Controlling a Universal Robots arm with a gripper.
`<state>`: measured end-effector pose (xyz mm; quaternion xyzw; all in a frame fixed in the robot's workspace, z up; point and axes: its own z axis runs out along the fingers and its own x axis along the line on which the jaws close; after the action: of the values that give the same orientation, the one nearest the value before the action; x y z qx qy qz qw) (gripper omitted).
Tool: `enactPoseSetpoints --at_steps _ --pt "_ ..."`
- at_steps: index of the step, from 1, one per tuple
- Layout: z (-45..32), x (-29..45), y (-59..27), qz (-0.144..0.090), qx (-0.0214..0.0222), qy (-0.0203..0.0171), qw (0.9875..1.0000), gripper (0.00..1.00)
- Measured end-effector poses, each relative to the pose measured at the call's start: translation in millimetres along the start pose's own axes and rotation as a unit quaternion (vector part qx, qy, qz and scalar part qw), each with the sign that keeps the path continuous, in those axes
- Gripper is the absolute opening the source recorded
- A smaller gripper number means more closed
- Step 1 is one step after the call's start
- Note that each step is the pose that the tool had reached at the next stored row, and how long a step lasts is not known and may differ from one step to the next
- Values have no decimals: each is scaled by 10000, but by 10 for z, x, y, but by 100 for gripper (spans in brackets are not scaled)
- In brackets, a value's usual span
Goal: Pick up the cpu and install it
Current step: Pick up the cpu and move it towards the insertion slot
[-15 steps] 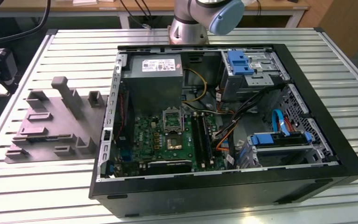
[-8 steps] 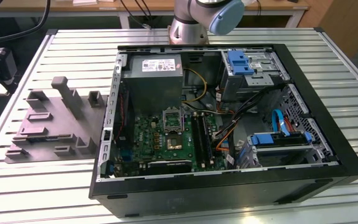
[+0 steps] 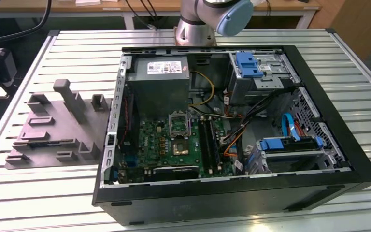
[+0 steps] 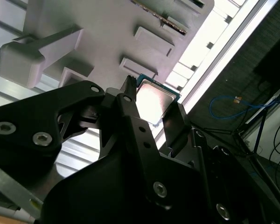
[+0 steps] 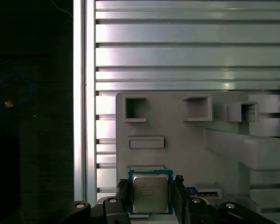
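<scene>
Closest to the lens in both wrist views, the black hand (image 5: 151, 185) is pinched on the cpu (image 5: 150, 196). One of its fingers (image 5: 123, 191) presses against each of two opposite edges. The chip's silvery top faces up inside a blue-green rim. It seems to hang clear above the grey plastic tray (image 5: 177, 149) rather than rest on it. In the second wrist view the chip (image 4: 154, 103) overlaps the tray's outer edge and the bright slats of the worktop (image 4: 196, 51) beyond it.

From the exterior view's left, the tray (image 3: 50, 130) lies near that edge of the slatted metal worktop (image 3: 63, 193), with its raised blocks standing up. Just beside it, across the middle and towards the exterior view's right, sits the open black computer case (image 3: 237, 198). Inside the case lies the green motherboard (image 3: 163, 145), and its metal-framed socket (image 3: 180, 135) looks open.

By my reading, the pick-up step is done or almost done and the install has not begun – the chip is over the tray, well apart from the socket.

Seating it would call for a steady, level carry over the case wall. It would also need the chip's corners and notches matched to the socket, and a gentle, flat lowering – any tilt could harm the contacts.
</scene>
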<state>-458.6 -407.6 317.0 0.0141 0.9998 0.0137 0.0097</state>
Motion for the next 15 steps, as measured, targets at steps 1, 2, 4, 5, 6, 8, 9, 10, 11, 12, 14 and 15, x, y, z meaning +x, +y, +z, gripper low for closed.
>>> enactPoseSetpoints --at_steps 1,2,4,5,6,8,9,10,11,12,14,15 --pt "-6 0 0 0 0 0 10000 47" --pt "-11 0 0 0 0 0 10000 47" --pt "-13 0 1 0 -1 -1 10000 47" --pt "-14 0 1 0 -1 -1 10000 47" --pt "-15 -1 1 0 0 0 10000 47" --pt "-15 0 1 0 0 0 10000 47" --pt "-15 -1 1 0 0 0 10000 47" --pt "-15 0 1 0 0 0 10000 47" --pt "-15 0 1 0 0 0 10000 47" --pt "-16 0 1 1 0 0 10000 47" --pt "-24 0 1 3 0 1 10000 47" --pt "-33 -1 1 3 1 2 10000 47"
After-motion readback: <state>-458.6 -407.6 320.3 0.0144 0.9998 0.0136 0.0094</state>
